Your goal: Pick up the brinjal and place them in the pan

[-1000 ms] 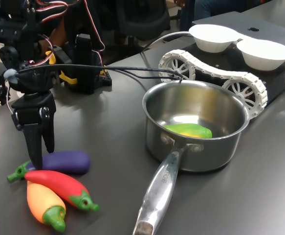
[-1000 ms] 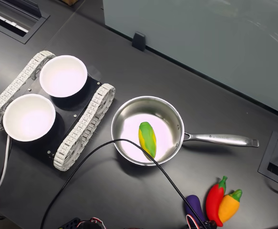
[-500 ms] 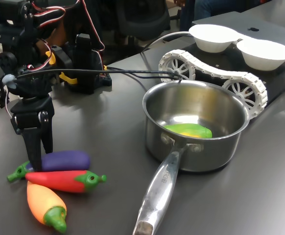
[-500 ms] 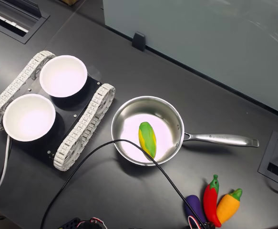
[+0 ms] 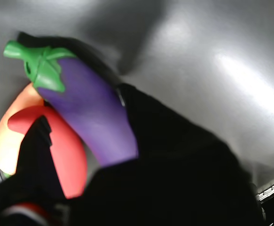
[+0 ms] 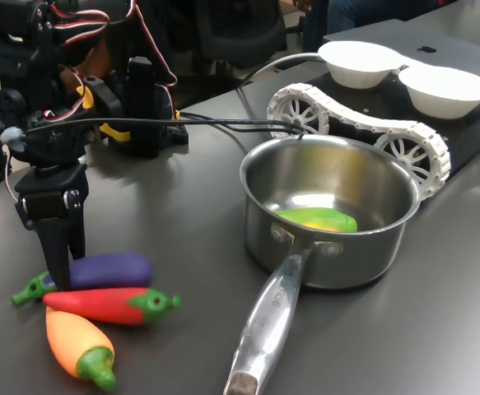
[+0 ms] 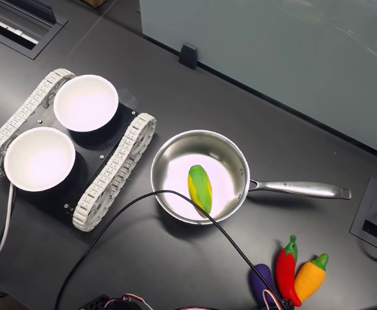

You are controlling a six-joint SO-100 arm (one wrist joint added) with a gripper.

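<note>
On the table (image 6: 182,197), the brinjal (image 6: 108,269) lies beside the red chili (image 6: 108,304), well apart from the pan (image 6: 330,214). The gripper (image 6: 56,267) straddles its stem end, fingers spread. Lifting and dropping remain.

A dark grey table (image 6: 182,197) fills the frame. At left, a black robot gripper (image 6: 57,276) points straight down, its tips at the stem end of a glossy purple toy brinjal (image 6: 108,270) lying flat; whether the jaws grip it cannot be told. Touching the brinjal in front lies a red toy chili (image 6: 108,304), then an orange toy pepper (image 6: 79,346). Right of centre stands a shiny steel saucepan (image 6: 330,247), handle toward the lower edge, holding a green-and-yellow toy (image 6: 318,219). At upper right, 2 white bowls (image 6: 404,70) sit on a tracked vehicle (image 6: 363,132).
</note>
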